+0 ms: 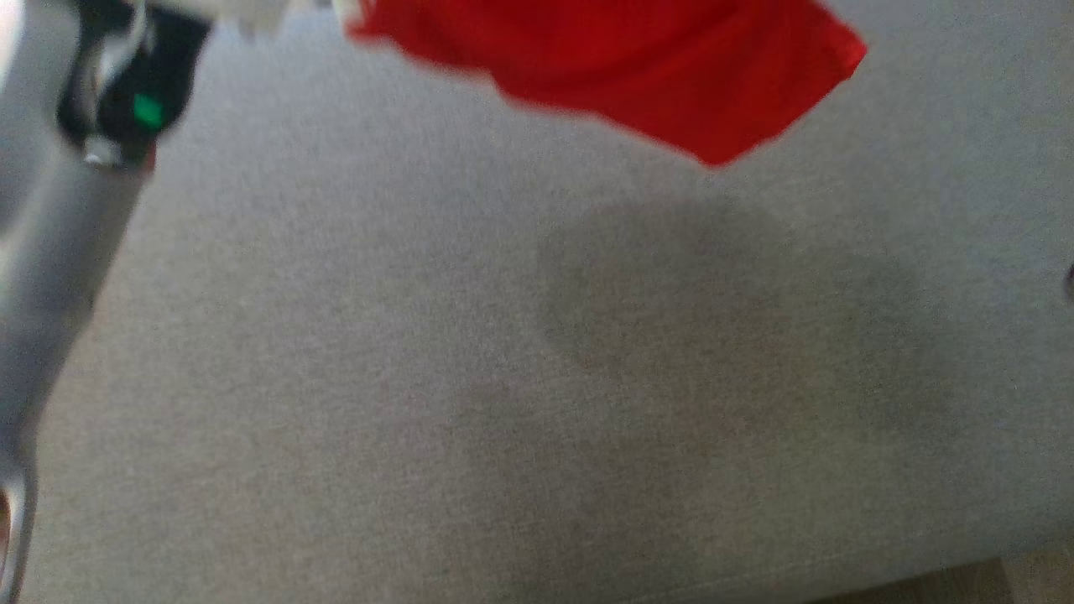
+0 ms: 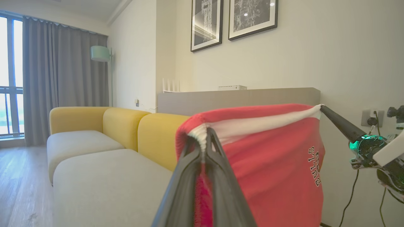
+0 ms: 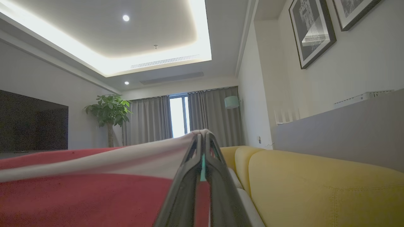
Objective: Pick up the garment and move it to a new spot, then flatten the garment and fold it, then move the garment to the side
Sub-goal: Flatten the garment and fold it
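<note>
The garment (image 1: 654,67) is a pair of red shorts with a white band and small lettering, hanging in the air over the grey sofa seat (image 1: 377,377). In the left wrist view my left gripper (image 2: 205,132) is shut on one end of the white band, and the garment (image 2: 271,164) hangs down to the right of it. My right gripper (image 2: 322,107) pinches the band's other end, so the edge is stretched between the two. The right wrist view shows my right gripper (image 3: 202,135) shut on that band, with the garment (image 3: 79,189) spreading to the left. My pale left forearm (image 1: 59,252) runs up the head view's left side.
The garment's shadow (image 1: 713,285) falls on the seat below. Yellow backrests (image 2: 154,135) rise behind the seat, with a grey ledge (image 2: 236,97) and a wall beyond. A wood floor (image 2: 19,183) lies past the sofa's end. A wall socket with cables (image 2: 372,118) is beside the right arm.
</note>
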You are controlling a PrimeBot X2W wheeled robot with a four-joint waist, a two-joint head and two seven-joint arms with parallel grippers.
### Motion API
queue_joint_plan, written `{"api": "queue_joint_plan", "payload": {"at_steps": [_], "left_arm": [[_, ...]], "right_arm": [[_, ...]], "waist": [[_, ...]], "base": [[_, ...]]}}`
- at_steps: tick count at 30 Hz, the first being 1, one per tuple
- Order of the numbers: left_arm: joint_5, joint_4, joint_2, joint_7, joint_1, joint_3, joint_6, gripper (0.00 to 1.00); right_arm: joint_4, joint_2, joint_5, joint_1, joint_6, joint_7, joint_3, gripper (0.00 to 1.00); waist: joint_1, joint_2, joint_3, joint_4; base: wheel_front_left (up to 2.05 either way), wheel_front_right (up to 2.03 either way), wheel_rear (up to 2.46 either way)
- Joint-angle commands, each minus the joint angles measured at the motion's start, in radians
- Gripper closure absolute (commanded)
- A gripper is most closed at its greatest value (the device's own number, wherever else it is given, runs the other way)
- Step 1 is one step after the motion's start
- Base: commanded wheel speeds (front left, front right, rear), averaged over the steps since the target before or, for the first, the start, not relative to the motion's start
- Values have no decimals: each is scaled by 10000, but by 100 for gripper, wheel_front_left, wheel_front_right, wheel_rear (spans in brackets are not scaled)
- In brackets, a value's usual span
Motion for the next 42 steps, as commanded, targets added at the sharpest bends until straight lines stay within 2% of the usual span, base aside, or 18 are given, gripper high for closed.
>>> {"api": "queue_joint_plan", "payload": {"at_steps": [1,8,11,14,18,25,30,34,35,42], "left_arm": [[189,90,225,-175,-773,372,-31,100],[999,2606,-814,-2141,-2945,-101,-142,100],[914,3114,-1003,-2847,-3004,-511,-151,100],[609,3204,-923,-3161,-2489,-1112,-154,100],[260,2902,-616,-3321,-1082,-1925,-155,100],[435,1299,-128,-3344,2885,-2363,-156,100],[388,912,205,-3345,5702,-3205,-156,100],[312,754,348,-3346,7347,-3302,-113,100],[312,754,348,-3346,7347,-3302,-113,100],[19,-370,882,-3289,9299,-3521,563,100]], "right_arm": [[-92,-129,-97,-453,-7,-94,67,100],[717,-575,-609,-2254,-7,-681,-4,100],[745,-601,-638,-2199,-7,-777,19,100],[633,-635,-558,-1563,-7,-815,119,100],[338,-605,-330,-63,-7,-833,165,100],[-630,-769,129,3520,-7,-798,-27,100],[-1637,-998,499,6448,-7,-58,-539,100],[-2800,-871,549,8729,-7,768,-1101,100],[-2800,-871,549,8729,-7,768,-1101,100],[-5159,-339,335,11605,-7,2137,-2247,100]], "waist": [[-2,0,810,4],[-2,0,1738,216],[-2,0,1846,280],[-2,0,1853,365],[-2,0,1647,480],[-2,0,641,626],[-2,0,-261,653],[-2,0,-732,604],[-2,0,-732,604],[-2,0,-1224,575]], "base": [[0,0,0],[0,0,0],[0,0,0],[0,0,0],[0,0,0],[0,0,0],[0,0,0],[0,0,0],[0,0,0],[0,0,0]]}}
